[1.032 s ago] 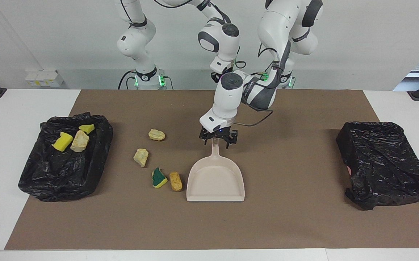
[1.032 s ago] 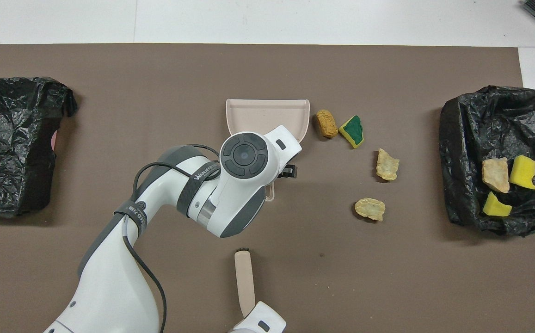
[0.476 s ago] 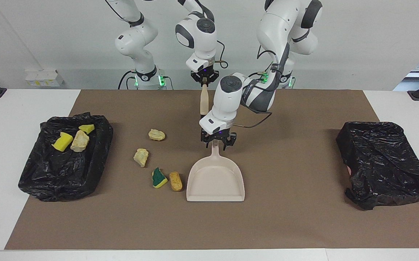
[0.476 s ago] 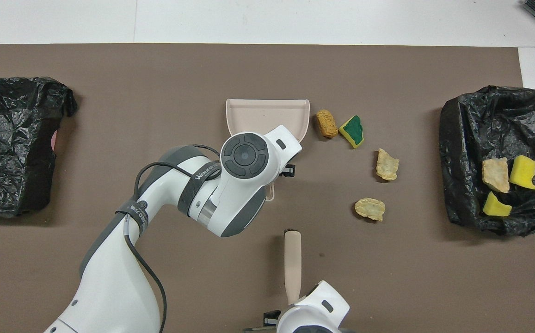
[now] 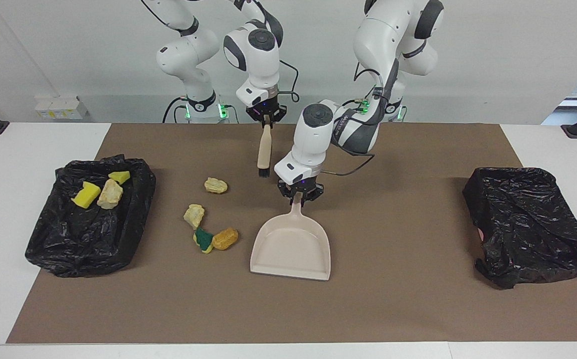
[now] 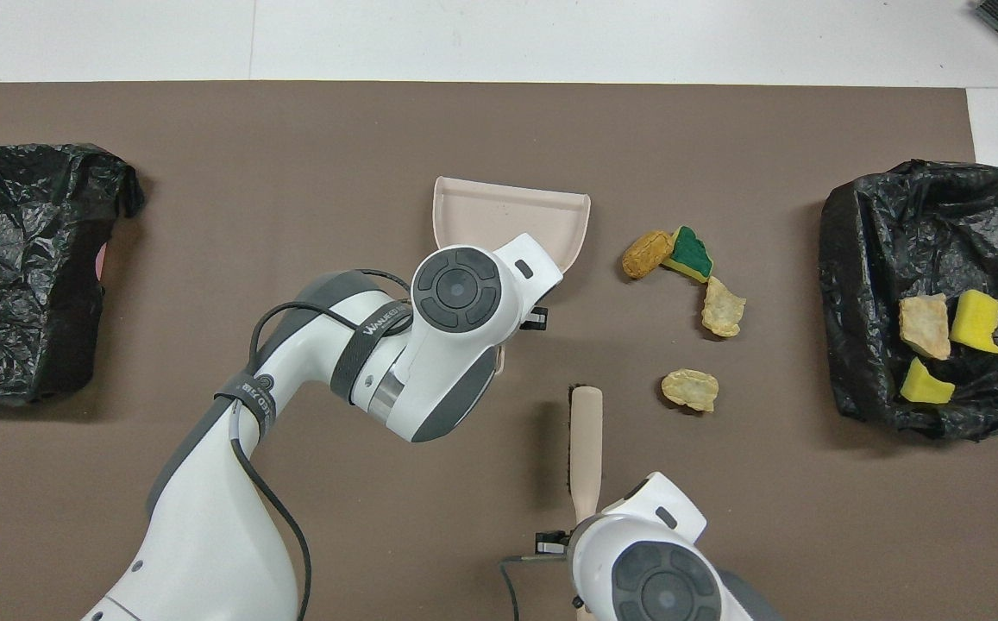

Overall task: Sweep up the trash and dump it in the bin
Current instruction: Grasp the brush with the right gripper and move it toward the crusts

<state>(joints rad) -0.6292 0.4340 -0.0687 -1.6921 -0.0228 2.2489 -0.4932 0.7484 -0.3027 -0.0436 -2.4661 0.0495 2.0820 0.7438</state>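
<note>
Partly legible lettering "WANUEG…" on the left arm's grey strap.

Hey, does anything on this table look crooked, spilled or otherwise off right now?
Mainly the beige plastic dustpan: it sits slightly skewed, its open lip angled off square to the brown mat. Four trash scraps lie loose on the mat beside it, toward the right arm's end. The black-bagged bin at the left arm's end looks crumpled and slumped.
</note>
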